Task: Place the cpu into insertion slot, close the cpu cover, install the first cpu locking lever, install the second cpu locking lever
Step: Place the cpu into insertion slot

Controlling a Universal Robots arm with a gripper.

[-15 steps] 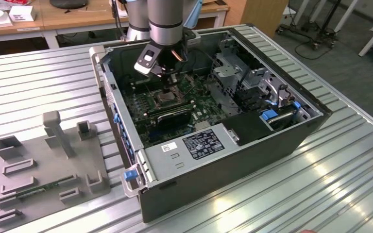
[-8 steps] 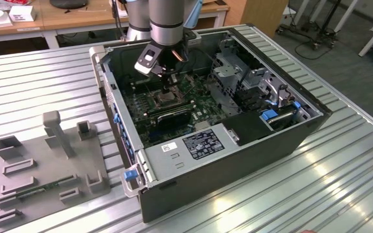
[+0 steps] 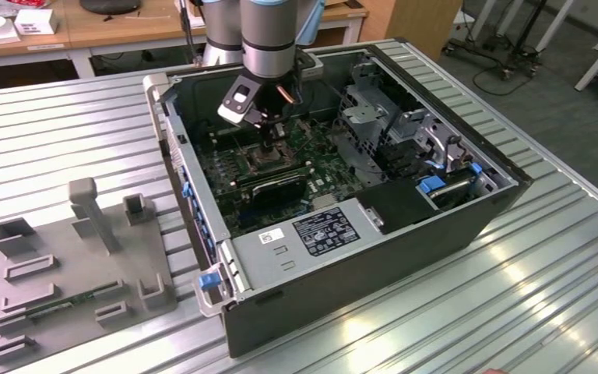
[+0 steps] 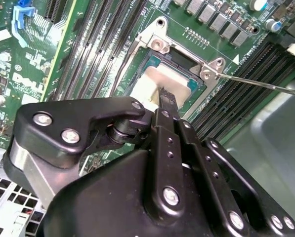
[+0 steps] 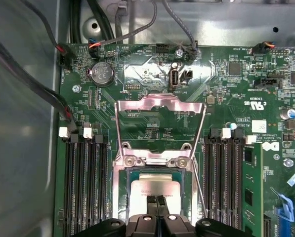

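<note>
The cpu [image 5: 159,183] lies flat in the insertion slot [image 5: 121,192] on the green board, its pale metal face [image 4: 152,79] showing. My gripper [image 5: 157,201] is shut, its two narrow fingertips [image 4: 166,96] pressed together at the edge of the cpu's face, holding nothing. The cpu cover [image 5: 159,104] is swung back open behind the slot, a silvery frame on two hinge screws. A thin wire locking lever [image 4: 256,82] stands loose beside the slot. In the exterior view my gripper [image 3: 269,153] reaches down into the open computer case over the slot [image 3: 261,165].
Long black memory slots [image 5: 85,187] flank the socket on both sides, and cables [image 5: 38,89] run along the board's edge. The case walls [image 3: 174,148], drive cage [image 3: 367,117] and power supply [image 3: 325,230] surround it. A grey fixture tray [image 3: 75,265] sits on the ribbed table.
</note>
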